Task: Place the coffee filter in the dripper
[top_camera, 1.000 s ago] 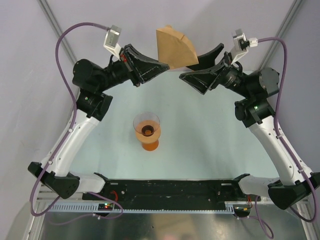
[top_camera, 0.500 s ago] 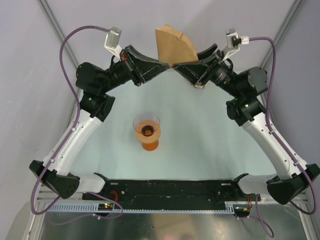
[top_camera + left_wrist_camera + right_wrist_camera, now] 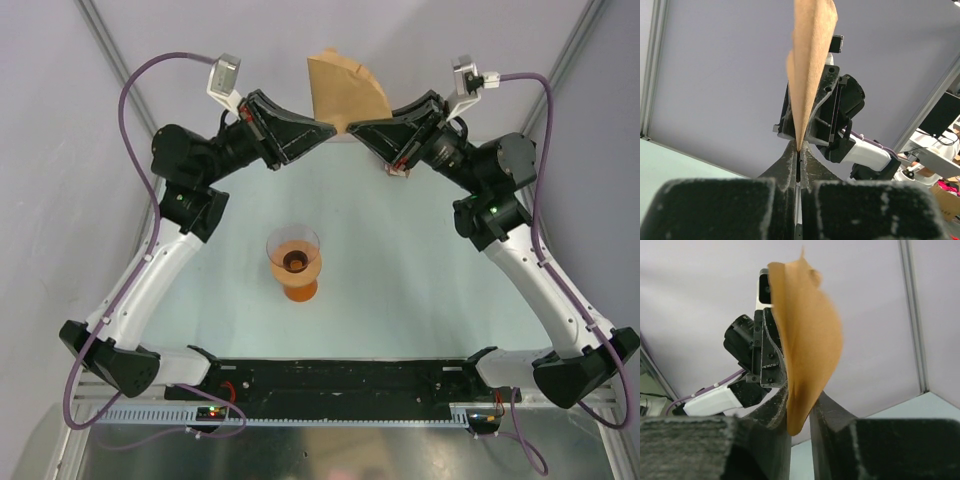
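The coffee filter [image 3: 345,90], a tan paper cone, is held up in the air at the back of the table, wide edge uppermost. My left gripper [image 3: 336,130] is shut on its lower point, seen edge-on in the left wrist view as the coffee filter [image 3: 810,60] rising from the closed left gripper [image 3: 799,150]. My right gripper [image 3: 352,127] faces it from the other side. Its jaws stand narrow around the bulged lower corner of the coffee filter [image 3: 807,340], both fingers [image 3: 780,405] touching the paper. The peach-orange dripper [image 3: 294,260] stands upright mid-table, well below and in front of both grippers.
A black rail [image 3: 340,380] with the arm bases runs along the near edge. Grey walls and slanted metal posts [image 3: 110,45] close in the back and sides. In the left wrist view a cluttered desk [image 3: 940,175] lies beyond the enclosure.
The right gripper has moved left up to the filter and narrowed from wide open to closed around its lower corner. The left gripper keeps its hold, and the filter has barely shifted.
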